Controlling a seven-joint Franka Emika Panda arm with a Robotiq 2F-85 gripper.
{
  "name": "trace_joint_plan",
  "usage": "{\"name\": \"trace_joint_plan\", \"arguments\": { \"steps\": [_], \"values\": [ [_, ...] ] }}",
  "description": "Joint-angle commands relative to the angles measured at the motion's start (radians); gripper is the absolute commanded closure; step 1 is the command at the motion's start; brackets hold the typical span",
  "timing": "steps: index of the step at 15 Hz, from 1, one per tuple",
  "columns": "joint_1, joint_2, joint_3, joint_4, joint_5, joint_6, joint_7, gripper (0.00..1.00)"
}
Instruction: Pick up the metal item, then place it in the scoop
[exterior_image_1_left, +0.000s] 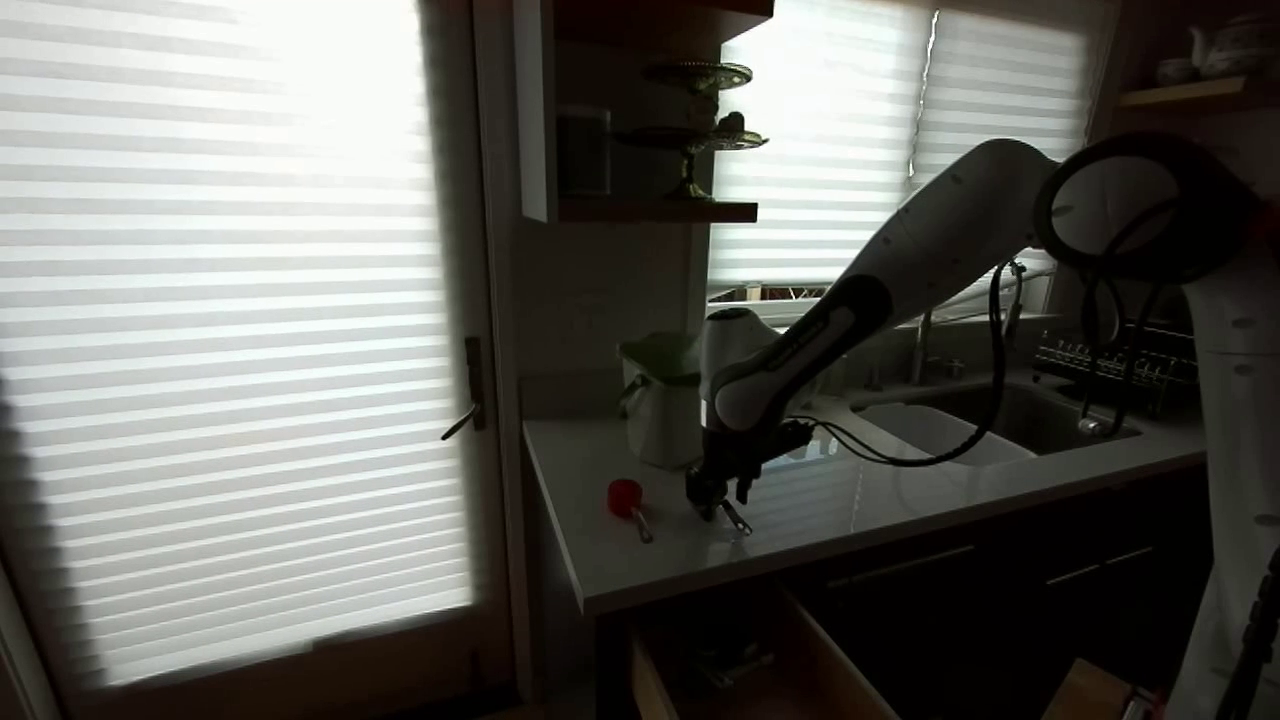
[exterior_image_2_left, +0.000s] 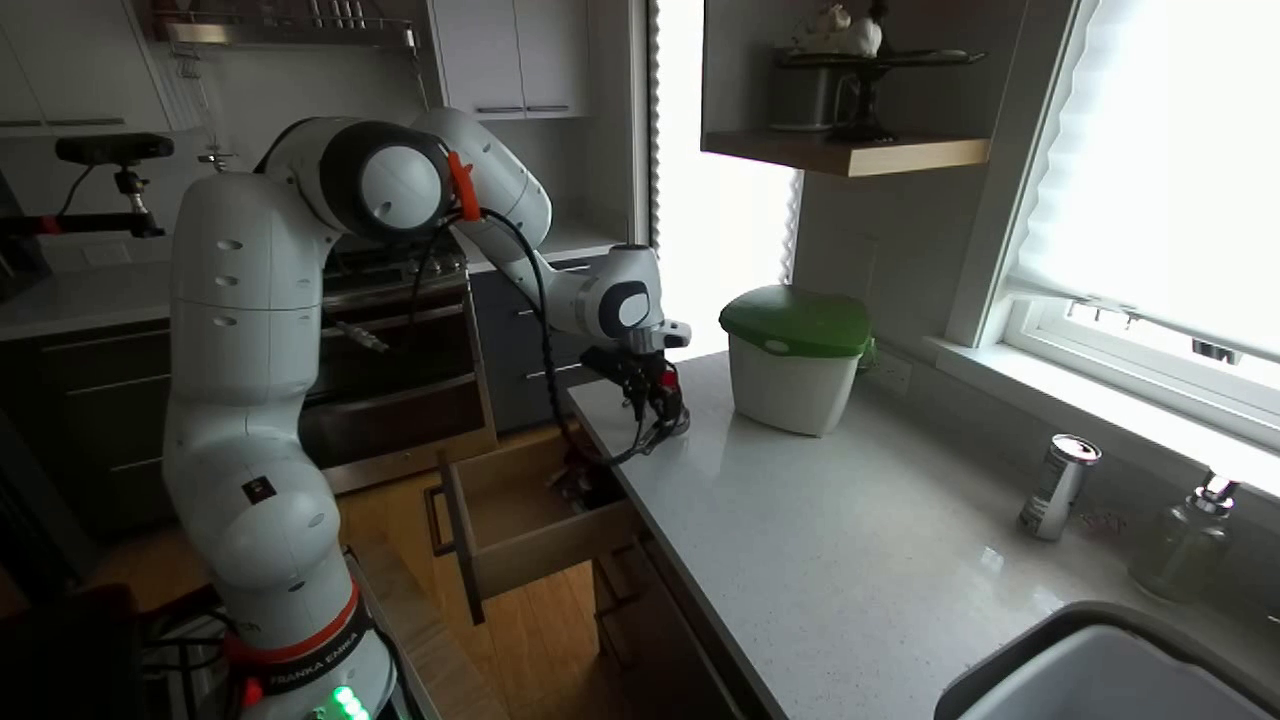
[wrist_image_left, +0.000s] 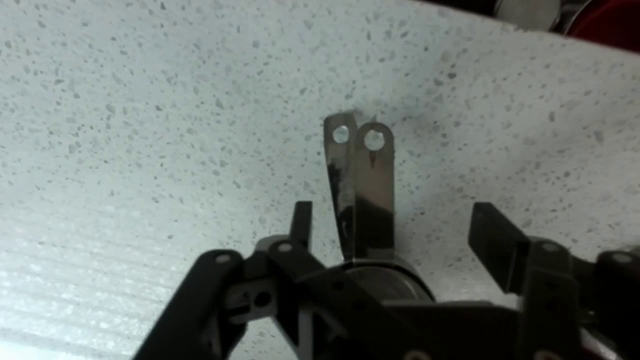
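Note:
The metal item (wrist_image_left: 374, 200) lies on the pale counter in the wrist view. It shows a slim dark handle with a hole, a second holed strip beside it, and part of a round end mostly hidden under the gripper. My gripper (wrist_image_left: 392, 220) is open, with the handle between its fingers and touching neither. In an exterior view the metal item (exterior_image_1_left: 738, 518) pokes out beside the gripper (exterior_image_1_left: 722, 500). The gripper (exterior_image_2_left: 658, 425) also shows in an exterior view, low over the counter end. A small red scoop-like cup (exterior_image_1_left: 625, 496) with a metal handle lies left of the gripper.
A white bin with a green lid (exterior_image_2_left: 795, 370) stands behind the gripper. An open drawer (exterior_image_2_left: 540, 545) holding utensils juts out below the counter edge. A can (exterior_image_2_left: 1060, 488), a soap bottle (exterior_image_2_left: 1185, 545) and a sink basin (exterior_image_2_left: 1110, 680) are farther along the counter.

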Motion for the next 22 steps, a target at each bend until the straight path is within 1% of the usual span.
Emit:
{"name": "trace_joint_plan", "arguments": {
  "steps": [1,2,5,6,7,9,11,12,13,14,15,17,20,22],
  "values": [
    [0.014,-0.002,-0.013,-0.001,-0.026,-0.008,0.000,0.12],
    [0.015,-0.006,-0.012,-0.003,-0.024,-0.003,0.004,0.14],
    [0.020,-0.030,-0.012,-0.011,-0.015,-0.024,0.029,0.06],
    [0.023,-0.046,-0.014,-0.018,-0.015,-0.028,0.049,0.06],
    [0.027,-0.066,-0.017,-0.027,-0.024,-0.026,0.071,0.02],
    [0.026,-0.117,-0.009,-0.047,0.003,-0.067,0.101,0.00],
    [0.026,-0.175,0.002,-0.065,0.037,-0.161,0.151,0.00],
    [0.021,-0.209,0.013,-0.074,0.072,-0.229,0.154,0.00],
    [0.022,-0.243,0.018,-0.081,0.090,-0.308,0.198,0.00],
    [0.018,-0.277,0.026,-0.093,0.115,-0.364,0.211,0.00],
    [0.014,-0.316,0.034,-0.115,0.149,-0.408,0.223,0.00],
    [0.009,-0.406,0.047,-0.171,0.226,-0.452,0.243,0.00],
    [0.005,-0.544,0.066,-0.274,0.311,-0.444,0.268,0.00],
    [0.002,-0.645,0.085,-0.360,0.329,-0.386,0.276,0.00]
  ]
}}
